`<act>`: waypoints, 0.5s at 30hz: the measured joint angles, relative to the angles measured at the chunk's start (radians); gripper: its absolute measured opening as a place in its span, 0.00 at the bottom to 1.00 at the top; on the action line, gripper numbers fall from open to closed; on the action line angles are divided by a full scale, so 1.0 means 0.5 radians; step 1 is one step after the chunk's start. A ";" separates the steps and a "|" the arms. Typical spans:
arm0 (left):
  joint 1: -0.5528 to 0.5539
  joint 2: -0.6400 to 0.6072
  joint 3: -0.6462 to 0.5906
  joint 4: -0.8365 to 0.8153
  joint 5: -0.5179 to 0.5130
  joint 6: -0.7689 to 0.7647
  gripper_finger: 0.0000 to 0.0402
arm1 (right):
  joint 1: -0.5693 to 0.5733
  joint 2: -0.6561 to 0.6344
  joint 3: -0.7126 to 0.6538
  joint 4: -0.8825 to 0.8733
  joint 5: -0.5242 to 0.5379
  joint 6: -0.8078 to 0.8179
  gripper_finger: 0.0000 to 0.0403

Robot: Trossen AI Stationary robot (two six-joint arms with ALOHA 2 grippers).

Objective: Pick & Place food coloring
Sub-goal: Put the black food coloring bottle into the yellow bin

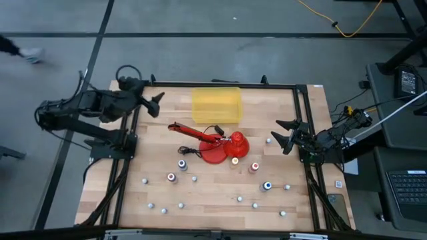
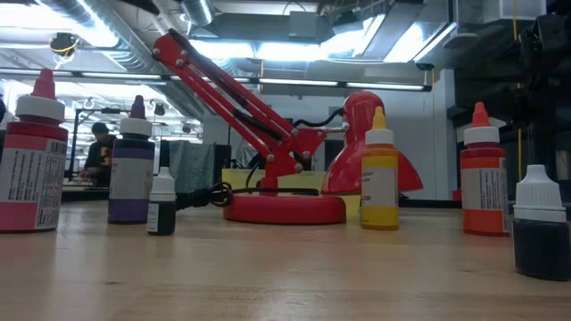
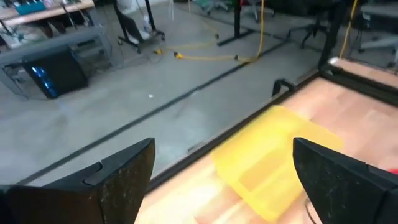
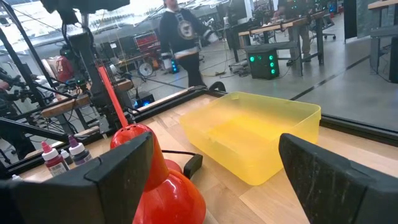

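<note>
**Dye bottles wait on lab workbench**

On the wooden table (image 1: 220, 200), food coloring bottles (image 1: 183, 164) stand upright around one red lamp (image 1: 220, 148); one yellow bin (image 1: 217, 105) sits beyond. Left gripper (image 1: 156, 105) and right gripper (image 1: 285, 133) hover apart at opposite edges, fingers spread, holding nothing.

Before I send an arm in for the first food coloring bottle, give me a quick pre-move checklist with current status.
1. Left gripper jaws open, empty: ok.
2. Right gripper jaws open, empty: ok.
3. Yellow bin on the table, nothing seen inside: ok.
4. Bottles upright, e.g. yellow bottle and orange-red bottle: ok.
5. Red lamp stands among the bottles, close to the yellow one: not ok, plan around it.
6. Caps tight: cannot tell.
</note>
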 joint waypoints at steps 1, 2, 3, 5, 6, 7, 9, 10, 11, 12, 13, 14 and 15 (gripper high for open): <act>-0.046 0.049 0.064 -0.082 -0.003 -0.079 0.92 | 0.001 0.000 0.000 0.000 0.000 0.000 0.86; -0.096 0.099 0.127 -0.158 -0.003 -0.161 0.92 | 0.001 0.000 0.000 0.001 0.000 0.000 0.86; -0.146 0.148 0.183 -0.226 -0.004 -0.246 0.92 | 0.001 0.000 0.000 0.000 0.000 0.000 0.86; -0.245 0.239 0.268 -0.371 -0.001 -0.414 0.92 | 0.001 0.000 0.000 0.001 0.000 0.000 0.86; -0.291 0.284 0.304 -0.439 0.008 -0.497 0.91 | 0.001 0.000 0.000 0.000 0.000 0.000 0.86; -0.331 0.321 0.340 -0.505 0.030 -0.578 0.91 | 0.001 0.000 0.000 0.000 0.000 0.000 0.86; -0.403 0.389 0.407 -0.640 0.093 -0.747 0.90 | 0.000 0.000 0.000 0.001 0.000 0.000 0.86; -0.435 0.421 0.432 -0.711 0.132 -0.833 0.90 | 0.001 0.000 0.000 0.000 0.000 0.000 0.86; -0.472 0.453 0.449 -0.778 0.168 -0.922 0.90 | 0.000 0.000 0.000 0.000 0.000 0.000 0.86; -0.516 0.482 0.459 -0.837 0.204 -1.005 0.90 | 0.000 0.000 0.000 0.001 0.000 0.000 0.86; -0.559 0.505 0.468 -0.898 0.244 -1.093 0.89 | 0.000 0.000 0.000 0.000 -0.001 0.000 0.86; -0.600 0.521 0.474 -0.953 0.292 -1.177 0.89 | 0.000 0.000 0.000 0.001 -0.001 0.000 0.86; -0.638 0.534 0.482 -1.013 0.344 -1.254 0.89 | 0.001 0.000 0.000 0.000 -0.001 0.001 0.86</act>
